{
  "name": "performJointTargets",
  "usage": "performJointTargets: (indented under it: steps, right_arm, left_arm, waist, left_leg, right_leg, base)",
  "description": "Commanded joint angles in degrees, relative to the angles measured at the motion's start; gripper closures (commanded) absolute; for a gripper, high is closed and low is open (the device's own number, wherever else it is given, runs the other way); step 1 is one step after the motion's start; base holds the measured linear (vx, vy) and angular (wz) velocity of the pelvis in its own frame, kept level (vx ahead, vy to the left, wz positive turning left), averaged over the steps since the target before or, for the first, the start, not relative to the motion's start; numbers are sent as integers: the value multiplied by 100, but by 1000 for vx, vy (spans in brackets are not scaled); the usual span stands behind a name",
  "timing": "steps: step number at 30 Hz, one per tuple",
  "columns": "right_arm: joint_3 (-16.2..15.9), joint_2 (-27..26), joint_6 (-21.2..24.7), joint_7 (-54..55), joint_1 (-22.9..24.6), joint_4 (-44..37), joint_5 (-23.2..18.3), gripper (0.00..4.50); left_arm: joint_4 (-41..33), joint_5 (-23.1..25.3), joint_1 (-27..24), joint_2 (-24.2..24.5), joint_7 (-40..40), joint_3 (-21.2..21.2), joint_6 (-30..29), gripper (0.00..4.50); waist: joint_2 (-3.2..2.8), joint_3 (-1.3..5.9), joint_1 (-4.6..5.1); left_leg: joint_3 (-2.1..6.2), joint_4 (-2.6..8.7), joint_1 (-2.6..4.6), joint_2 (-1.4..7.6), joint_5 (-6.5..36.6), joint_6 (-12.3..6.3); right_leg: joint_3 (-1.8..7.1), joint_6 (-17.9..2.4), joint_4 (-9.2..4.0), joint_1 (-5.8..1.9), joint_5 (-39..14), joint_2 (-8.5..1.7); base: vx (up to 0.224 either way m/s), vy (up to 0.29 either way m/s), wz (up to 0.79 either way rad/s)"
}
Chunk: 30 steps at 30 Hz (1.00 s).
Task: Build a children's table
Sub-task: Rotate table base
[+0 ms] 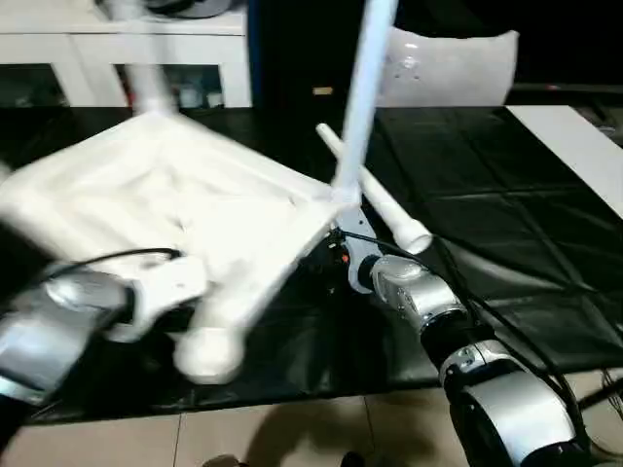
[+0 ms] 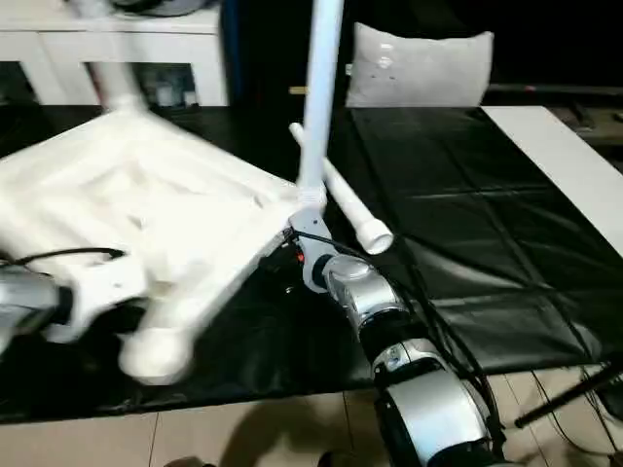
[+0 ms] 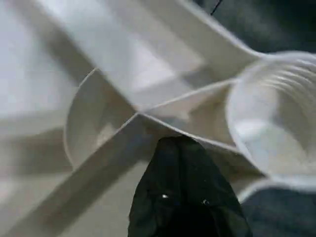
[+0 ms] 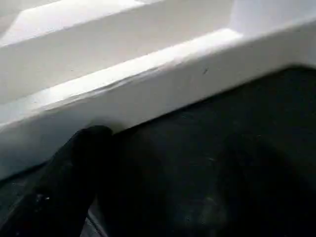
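The children's table (image 1: 175, 209) is seen from the head views lying upside down and tilted on the black-sheeted work table (image 1: 506, 243), one leg (image 1: 362, 88) standing upright from its corner. Its near-left edge is clamped by the left gripper (image 3: 183, 148), fingers closed on a rib beside a round socket (image 3: 274, 128). A loose leg (image 2: 341, 199) lies behind. In the right wrist view, the right gripper (image 4: 94, 136) is spread wide, one finger touching the table's rim.

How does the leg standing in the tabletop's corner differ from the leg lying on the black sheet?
The fitted leg stands nearly upright, its lower end seated in a corner socket of the upside-down tabletop. The loose leg lies flat on the black sheet, joined to nothing, its open end pointing toward the robot. The fitted leg runs out of view at the top; the loose one shows whole. Both are white tapered tubes.
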<state>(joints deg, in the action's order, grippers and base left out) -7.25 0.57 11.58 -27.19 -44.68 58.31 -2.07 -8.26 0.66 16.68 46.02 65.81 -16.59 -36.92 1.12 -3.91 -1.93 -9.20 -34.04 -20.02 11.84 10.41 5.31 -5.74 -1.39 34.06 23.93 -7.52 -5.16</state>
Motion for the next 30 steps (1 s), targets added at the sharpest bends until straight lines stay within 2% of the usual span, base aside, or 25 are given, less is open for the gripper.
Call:
performJointTargets:
  steps: [1,2,3,6,7,8,9,11,12,14,16,17,18,20,21,22,23,24,25,26,27,28,29,30]
  right_arm:
    - [-40,-170,-197,-54,-185,88,-40,0]
    - [-41,-173,-229,-72,-207,133,-35,0]
    - [-21,-182,-277,-89,-238,205,-13,0]
    - [60,-195,-389,-47,-322,342,24,0]
    - [63,-194,-392,-44,-325,345,24,0]
    - [92,-186,-421,7,-350,371,22,0]
    - [174,-156,-488,151,-415,420,11,0]
    - [232,-121,-551,231,-475,453,3,0]
    - [323,-45,-579,398,-572,445,-26,0]
    - [399,16,-596,515,-656,440,-56,0]
    - [483,124,-617,677,-804,434,-60,0]
    - [526,198,-625,743,-905,421,-47,0]
    - [530,205,-625,749,-914,420,-45,0]
    - [574,298,-614,910,-1057,443,5,0]
    - [614,390,-505,1069,-1226,533,33,0]
    - [646,448,-436,1182,-1346,618,55,0]
    - [652,535,-232,1239,-1520,759,86,0]
    - [666,627,89,1146,-1727,962,71,0]
    - [713,696,266,1087,-1873,1117,26,0]
    - [729,751,291,1098,-1961,1202,24,0]
    - [738,789,276,1106,-2020,1260,43,0]
    - [714,816,242,1103,-2069,1320,106,0]
    - [659,843,212,1108,-2109,1375,193,0]
    - [615,870,180,1134,-2152,1439,266,0]
  left_arm:
    - [-260,-289,159,-204,157,-197,117,441]
    - [-214,-281,210,-254,150,-235,148,441]
    - [-203,-289,234,-269,154,-257,147,441]
    - [236,33,462,-605,-286,-343,369,441]
    - [254,46,470,-618,-306,-344,380,441]
    - [431,140,559,-770,-533,-325,423,441]
    - [845,379,760,-1075,-1102,-273,505,441]
    - [1212,509,922,-1303,-1586,-166,491,441]
    - [1633,610,1098,-1512,-2120,-25,476,441]
    - [1853,651,1187,-1598,-2411,57,432,441]
    - [1999,669,1239,-1649,-2661,159,405,441]
    - [1993,661,1232,-1665,-2720,228,449,441]
    - [1990,659,1231,-1666,-2724,235,454,441]
    - [1951,611,1215,-1738,-2762,380,514,441]
    - [1838,545,1174,-1778,-2777,507,555,441]
    - [1800,500,1161,-1815,-2817,584,601,441]
    - [1628,332,1102,-1844,-2748,729,560,426]
    - [1399,120,1026,-1850,-2674,870,469,415]
    - [1183,-26,956,-1832,-2622,978,425,406]
    - [957,-123,879,-1799,-2584,1061,397,406]
    - [731,-199,804,-1755,-2566,1131,334,395]
    - [503,-244,725,-1686,-2518,1187,351,395]
    - [267,-300,643,-1622,-2455,1246,326,382]
    - [33,-365,567,-1556,-2378,1307,247,370]
  waist:
    - [-151,393,-24]
    - [-182,392,-22]
    - [-156,396,-12]
    - [-158,397,-9]
    - [-212,403,-18]
    - [-186,409,-13]
    - [-195,408,-19]
    - [-188,413,-18]
    - [-186,393,-17]
    - [-171,397,-12]
    - [-169,371,-3]
    - [-164,379,-10]
    - [-172,348,-10]
    - [-163,356,-18]
    - [-165,341,-26]
    - [-169,357,-16]
    - [-140,300,-7]
    - [-164,322,-20]
    - [-164,322,-20]
    - [-95,254,-4]
    - [-98,202,-19]
    - [-108,195,-22]
    - [-64,133,-11]
    - [-68,134,-19]
  left_leg:
    - [39,440,10,68,2180,245]
    - [44,442,10,68,2181,245]
    - [40,437,7,64,2175,223]
    - [31,420,23,61,2159,198]
    - [38,420,25,60,2132,208]
    - [24,416,34,61,2107,210]
    - [22,415,45,62,2130,215]
    - [33,406,39,51,2196,219]
    - [30,402,40,40,2273,195]
    - [37,396,33,25,2250,165]
    - [52,396,23,24,2301,142]
    - [47,384,54,17,2304,120]
    - [46,389,63,21,2336,100]
    - [45,397,24,23,2212,81]
    - [38,402,20,31,2151,70]
    - [47,407,-11,40,2084,77]
    - [36,422,-36,36,2065,62]
    - [32,402,-35,48,1929,50]
    - [32,402,-35,48,1929,50]
    - [16,416,-112,41,1762,-15]
    - [-8,419,-105,49,1728,-63]
    - [-4,417,-112,54,1740,-68]
    - [-7,435,-140,52,1753,-101]
    - [-6,426,-121,63,1675,-104]
  right_leg:
    - [263,-999,-408,-302,-2645,-309]
    - [261,-991,-406,-304,-2655,-308]
    - [257,-962,-416,-306,-2685,-298]
    - [255,-930,-436,-289,-2784,-294]
    - [255,-943,-425,-292,-2722,-291]
    - [255,-964,-429,-277,-2594,-269]
    - [250,-989,-416,-270,-2511,-248]
    - [231,-926,-421,-287,-2604,-252]
    - [216,-857,-457,-268,-2768,-251]
    - [198,-766,-471,-278,-2899,-246]
    - [176,-667,-496,-268,-3074,-257]
    - [172,-637,-515,-248,-3143,-258]
    - [172,-633,-525,-223,-3154,-250]
    - [182,-688,-495,-249,-2964,-254]
    - [199,-762,-473,-229,-2789,-246]
    - [202,-859,-423,-256,-2581,-247]
    - [209,-876,-432,-234,-2501,-234]
    - [233,-1061,-347,-239,-2132,-238]
    - [233,-1061,-347,-239,-2132,-238]
    - [244,-1155,-331,-229,-1820,-213]
    - [258,-1186,-336,-192,-1687,-210]
    - [255,-1198,-313,-205,-1700,-219]
    - [250,-1151,-336,-206,-1802,-224]
    - [264,-1153,-315,-216,-1814,-250]
  base:
    - [0,0,0]
    - [0,0,0]
    - [0,0,0]
    - [0,0,0]
    - [0,0,0]
    - [0,0,0]
    - [0,0,0]
    - [0,0,0]
    - [0,0,0]
    - [0,0,0]
    - [0,0,0]
    - [0,0,0]
    - [0,0,0]
    - [0,0,0]
    - [0,0,0]
    - [0,0,0]
    - [0,0,0]
    - [0,0,0]
    - [0,0,0]
    - [0,0,0]
    - [0,0,0]
    - [0,0,0]
    - [0,0,0]
    - [0,0,0]
